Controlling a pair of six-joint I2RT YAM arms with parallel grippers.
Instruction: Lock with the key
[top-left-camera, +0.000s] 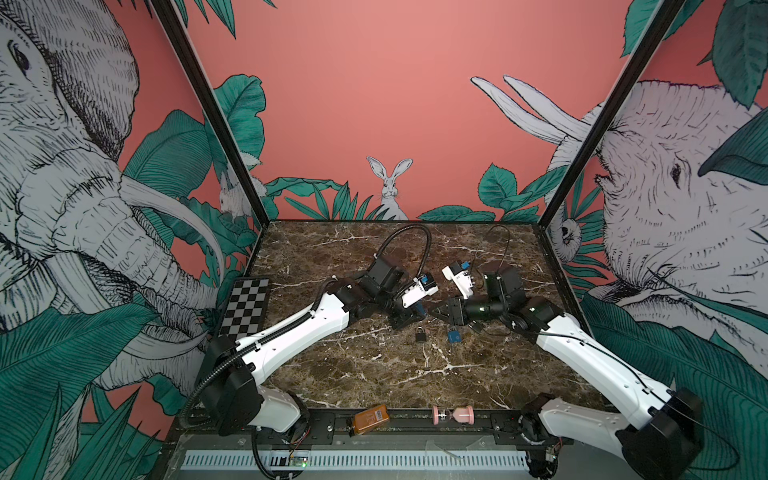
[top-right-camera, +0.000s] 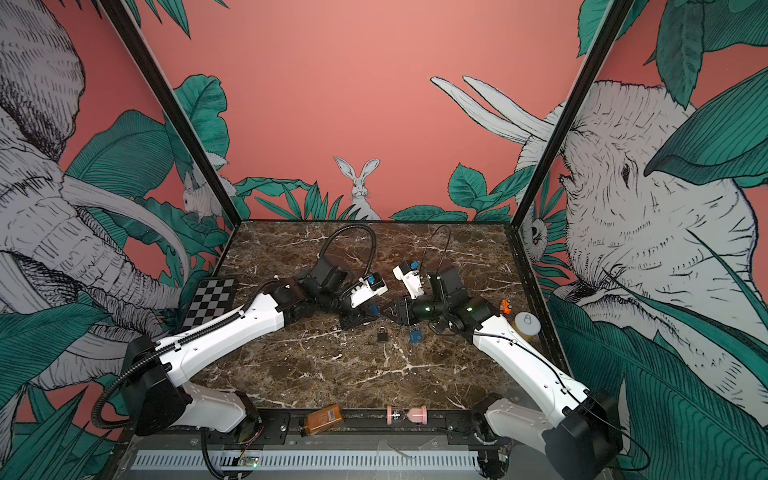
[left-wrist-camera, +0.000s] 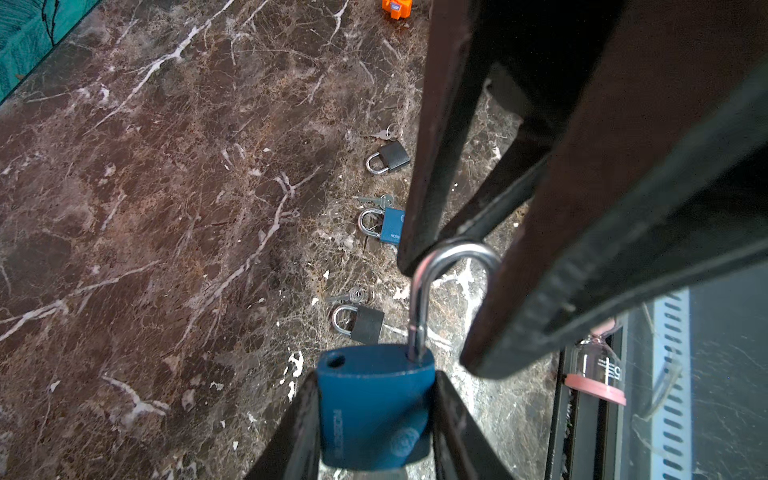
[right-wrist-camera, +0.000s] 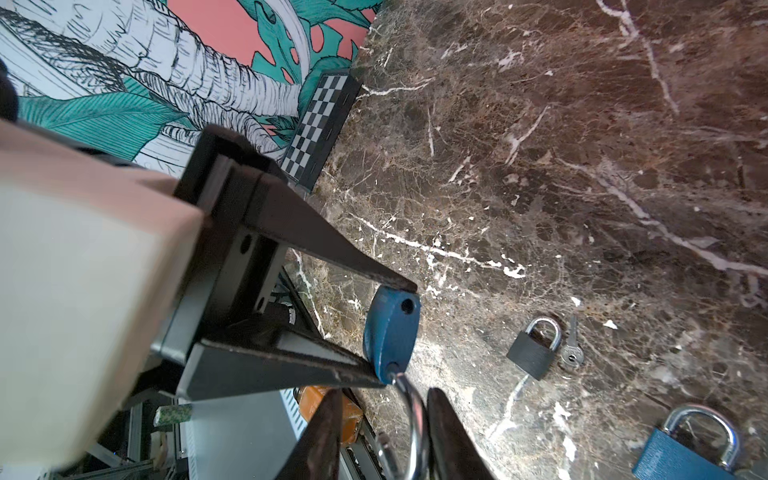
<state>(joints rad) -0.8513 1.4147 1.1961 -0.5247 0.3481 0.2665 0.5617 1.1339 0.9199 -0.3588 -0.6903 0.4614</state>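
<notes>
Left gripper pinches the body of the blue padlock by its narrow side edges and holds it clear of the marble table, near the middle of the workspace. Its shackle is open: one leg is seated and the free end is swung away from the empty socket. Right gripper straddles the shackle's arch with its jaws parted — a gap shows on one side, so I judge it not yet clamped.

If the arch is pushed down before the free end sits over the socket, it will likely butt on the body's top. That could twist the padlock in the left grip, which has only smooth side edges to hold. The two pairs of fingers also work very close together, so a small error could knock them. No key shows in the held lock; its keyway end is hidden.

The left wrist view shows three spare padlocks on the table, each with a key just beside it. Both top views show only two — a black padlock and a spare blue padlock; the third is hidden, probably under the right arm. Both wrist views show the shackle running between the right fingers.
</notes>
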